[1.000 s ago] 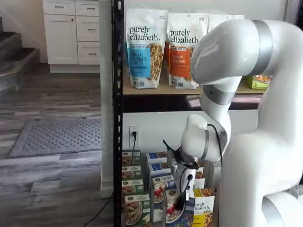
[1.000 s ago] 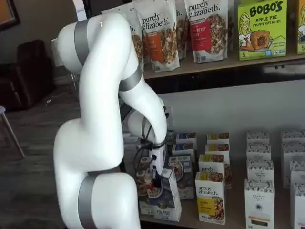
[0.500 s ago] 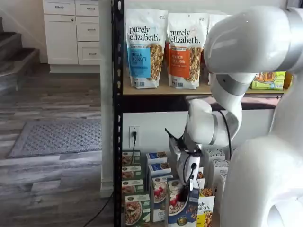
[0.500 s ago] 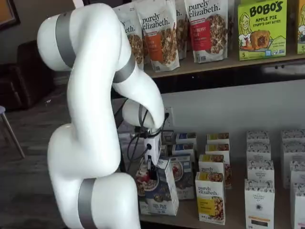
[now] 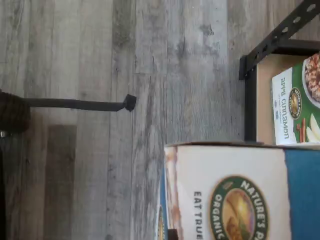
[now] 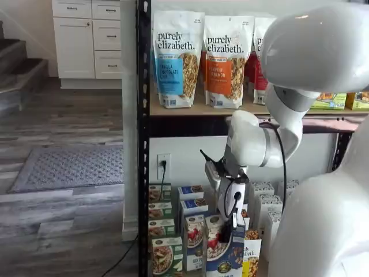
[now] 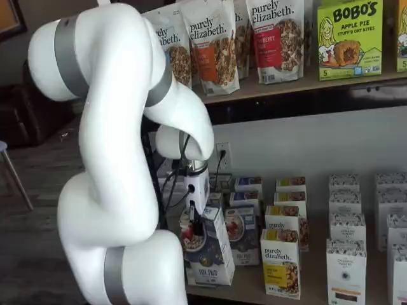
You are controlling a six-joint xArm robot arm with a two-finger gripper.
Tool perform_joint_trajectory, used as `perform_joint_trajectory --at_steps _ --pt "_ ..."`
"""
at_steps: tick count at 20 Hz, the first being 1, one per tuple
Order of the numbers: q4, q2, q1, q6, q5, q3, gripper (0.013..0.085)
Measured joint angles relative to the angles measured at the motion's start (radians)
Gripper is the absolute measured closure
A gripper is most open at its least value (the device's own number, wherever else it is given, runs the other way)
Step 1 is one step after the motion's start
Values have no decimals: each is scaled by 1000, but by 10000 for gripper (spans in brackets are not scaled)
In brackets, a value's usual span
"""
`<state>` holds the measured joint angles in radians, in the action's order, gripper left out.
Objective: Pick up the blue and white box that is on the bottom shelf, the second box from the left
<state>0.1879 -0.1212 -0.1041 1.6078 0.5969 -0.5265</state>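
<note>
- The pincer (image 7: pixel 196 227) hangs from the white arm (image 7: pixel 121 127) with its black fingers (image 6: pixel 226 234) closed on the top of the blue and white box (image 7: pixel 208 254); both shelf views show this hold.
- That box is tilted, its top leaning away from the row it belongs to, and it sits out in front of the other cartons; in a shelf view its face with a bowl of red berries (image 6: pixel 216 245) shows beside the finger.
- Whether its base touches the bottom shelf (image 7: pixel 254 289) or hangs just clear of it is hard to tell, since the lower edge is cropped or hidden.
- In the wrist view the same box (image 5: pixel 240 195) fills the near corner, showing white card, a blue band and a round gold-and-green seal (image 5: pixel 239 210).
- Just beside the held box stands a second blue carton (image 7: pixel 240 236), upright, with a yellow-and-white Purely Elizabeth carton (image 7: pixel 281 264) next to it.
- On the other side, next to the black metal post (image 6: pixel 143 138), stands a stack-like column of green-and-white cartons (image 6: pixel 162 254); the wrist view shows one of them marked apple cinnamon (image 5: pixel 296 102).
- Further along the bottom shelf stand white cartons (image 7: pixel 346 270), well apart from the pincer.
- The tan upper board (image 6: pixel 190 109) carries Purely Elizabeth granola bags (image 6: pixel 177 57) and, in a shelf view, a green Bobo's apple pie box (image 7: pixel 350 38).
- Grey wood-plank flooring (image 5: pixel 100 120) lies below.
</note>
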Motion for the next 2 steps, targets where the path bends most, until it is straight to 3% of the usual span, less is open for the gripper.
perform_joint_trajectory --at_steps 2 --pt "-9 -25 -6 -15 15 10 530"
